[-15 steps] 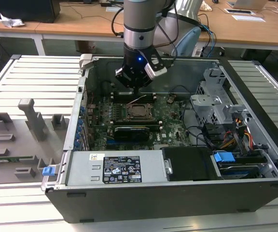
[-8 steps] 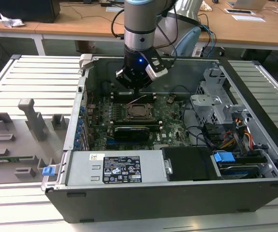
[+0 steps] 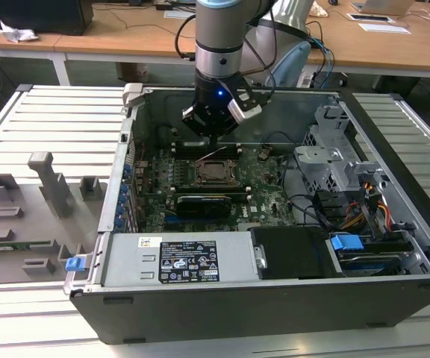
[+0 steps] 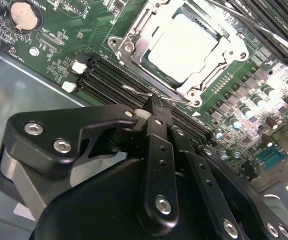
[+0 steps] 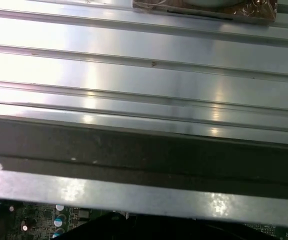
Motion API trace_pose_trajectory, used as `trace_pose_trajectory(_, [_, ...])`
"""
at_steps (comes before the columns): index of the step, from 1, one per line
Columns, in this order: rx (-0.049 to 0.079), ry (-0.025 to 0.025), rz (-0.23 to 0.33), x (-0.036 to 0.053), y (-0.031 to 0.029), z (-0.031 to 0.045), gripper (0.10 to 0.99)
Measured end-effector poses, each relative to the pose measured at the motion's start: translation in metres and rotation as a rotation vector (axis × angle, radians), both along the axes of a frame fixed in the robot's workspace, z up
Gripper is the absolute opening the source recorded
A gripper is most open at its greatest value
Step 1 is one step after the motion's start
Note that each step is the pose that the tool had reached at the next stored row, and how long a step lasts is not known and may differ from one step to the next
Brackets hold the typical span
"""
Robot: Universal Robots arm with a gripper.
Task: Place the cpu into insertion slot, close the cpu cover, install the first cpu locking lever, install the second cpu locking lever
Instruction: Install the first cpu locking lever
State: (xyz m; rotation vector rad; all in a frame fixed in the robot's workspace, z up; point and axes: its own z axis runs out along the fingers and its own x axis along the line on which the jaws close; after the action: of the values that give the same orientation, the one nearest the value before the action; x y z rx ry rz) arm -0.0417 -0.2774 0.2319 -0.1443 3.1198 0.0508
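Here the claw (image 4: 154, 107) is seen in the second wrist view with its black fingers drawn together to a narrow point, the tips shut at a thin wire locking lever (image 4: 141, 92) that lies along the near edge of the socket. The wire is not clamped between the tips; whether it is pressed by them cannot be told. In the exterior view the claw (image 3: 210, 142) is held low inside the open computer case (image 3: 222, 298), just above the green motherboard (image 3: 155, 194) and close to the far side of the socket.

Just beyond the fingertips, the cpu (image 4: 184, 42) is seen seated flat in the insertion slot (image 4: 146, 75), its pale metal top showing through the large square cut-out. The cpu cover (image 4: 134, 37) is laid down around it as a silver frame, with screws at its corners. In the exterior view the same socket (image 3: 215, 173) is found near the middle of the board.

Between the claw and the socket, black memory slots (image 4: 104, 75) are run in parallel. A round coin battery (image 4: 24, 15) is set on the board well apart from the socket.

In the first wrist view, a dark case edge (image 5: 144, 150) and a ribbed metal counter (image 5: 144, 75) are shown. In the exterior view, grey fixture blocks (image 3: 47, 183) are placed on the counter at the exterior view's left.
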Motion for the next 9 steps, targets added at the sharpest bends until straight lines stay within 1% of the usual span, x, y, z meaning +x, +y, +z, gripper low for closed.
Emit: trace_pose_trajectory(9, [-0.001,-0.0001,0.0,0.0067,0.0,-0.0023,0.106])
